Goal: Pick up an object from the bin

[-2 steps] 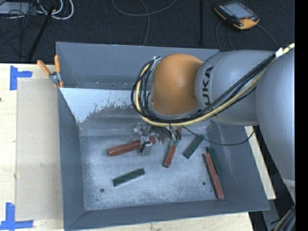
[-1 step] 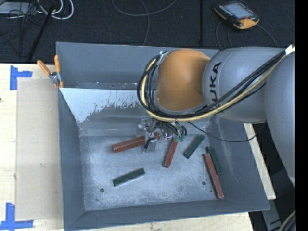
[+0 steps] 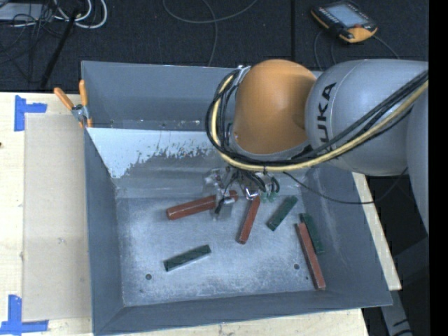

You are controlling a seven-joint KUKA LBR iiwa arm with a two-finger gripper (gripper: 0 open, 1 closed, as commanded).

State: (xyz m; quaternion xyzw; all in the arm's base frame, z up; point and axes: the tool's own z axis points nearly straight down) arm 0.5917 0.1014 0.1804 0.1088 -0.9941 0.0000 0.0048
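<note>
Your pincer [image 3: 228, 199] hangs low over the middle of the grey bin [image 3: 105, 257], just in front of the sloped back wall. It sits beneath the arm's orange cover [image 3: 269, 107] and its loop of cables. You cannot tell whether it is open or closed, since the cover and the metal parts under it hide that.

The nearest thing is a red-brown stick [image 3: 190, 208] lying almost crosswise on the floor, left of the pincer. Its right end, slightly the higher end in this view, reaches right up to the pincer's tip. You cannot tell whether the two touch.

A second red-brown stick [image 3: 247, 222] lies just right of the tip and slants down toward the front. A short dark green bar [image 3: 281, 213] lies near it on the right, apart from it.

Close to the right wall, a long red-brown stick [image 3: 311, 259] runs toward the front corner. A thin dark green strip [image 3: 313, 234] lies alongside its upper half.

Another dark green bar [image 3: 187, 257] lies alone on the front-left floor, well apart from everything else.

You have open floor to the left of the first stick and along the front edge except at its right end. The right side is crowded, and the big grey arm [image 3: 364, 117] overhangs the back right corner.
</note>
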